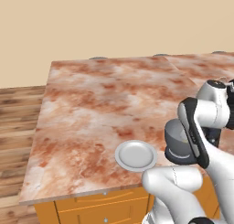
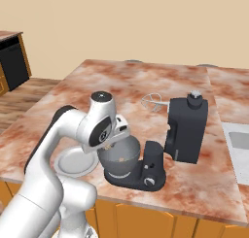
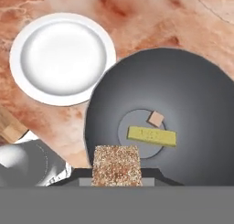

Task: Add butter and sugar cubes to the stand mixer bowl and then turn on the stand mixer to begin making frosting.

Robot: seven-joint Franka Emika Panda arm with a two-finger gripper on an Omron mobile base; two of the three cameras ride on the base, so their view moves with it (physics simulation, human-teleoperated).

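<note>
One butter strip, small cube inside bowl

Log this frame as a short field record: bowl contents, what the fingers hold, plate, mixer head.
bowl contents: butter and one small brown cube lie on the floor of the stand mixer bowl
gripper: above the bowl, fingers shut on a large speckled brown cube
plate: bare, on the counter beside the bowl
stand mixer: head tilted back, whisk raised out of the bowl
left to do: release held cube, turn mixer on
</note>
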